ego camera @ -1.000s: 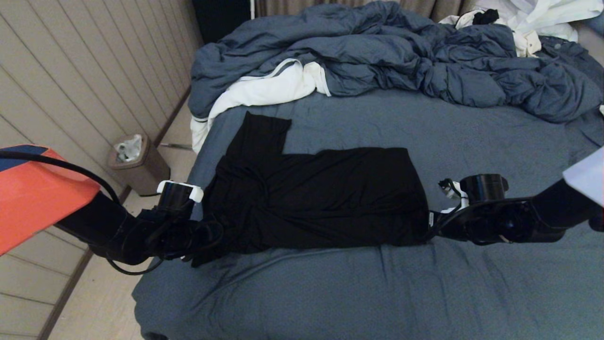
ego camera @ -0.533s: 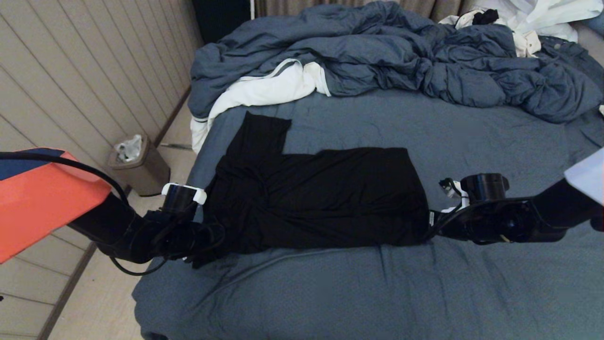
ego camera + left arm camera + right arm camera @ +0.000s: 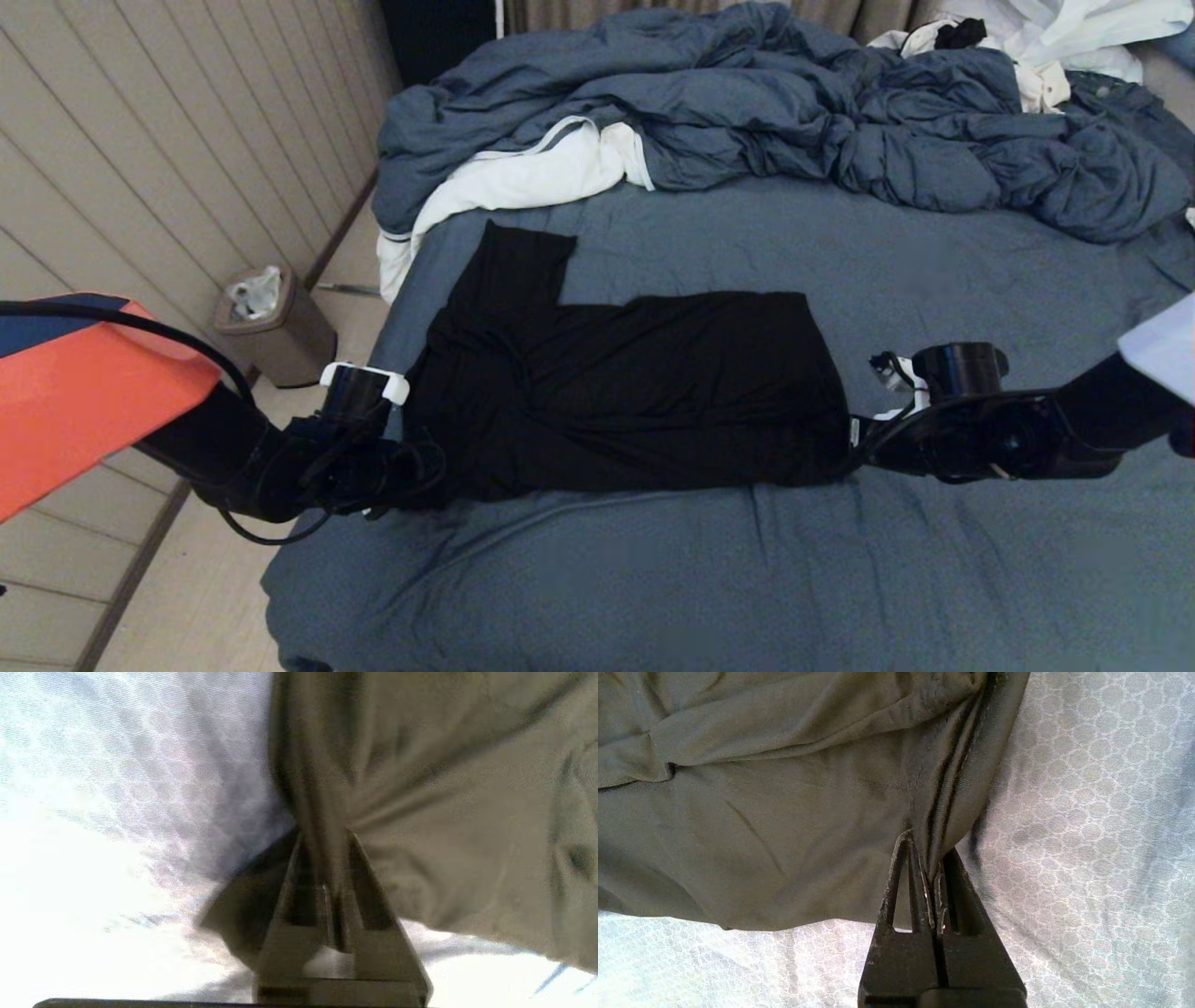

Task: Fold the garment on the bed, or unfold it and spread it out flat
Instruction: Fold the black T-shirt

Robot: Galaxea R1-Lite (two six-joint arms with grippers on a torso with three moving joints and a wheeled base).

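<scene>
While both arms reach in low from the near corners, the scene reads:

Garment: black soft-knit T-shirt (image 3: 616, 392) lies folded in a long band across the slate-blue sheet of the wide bed (image 3: 840, 579), one sleeve pointing toward the headboard.
Left end effector: (image 3: 425, 471) at the shirt's near left corner; in the left wrist view its fingers (image 3: 359, 877) are pressed together with a pinch of dark fabric between them.
Right end effector: (image 3: 854, 448) at the shirt's near right corner, clamped on the doubled edge, seen in the right wrist view (image 3: 931, 877).
Behind: puffy blue-grey duvet (image 3: 794, 121) bunched at the far side, white cloth (image 3: 523, 182) beside it.
Floor: small brown bin (image 3: 271, 327) by the wall.
</scene>
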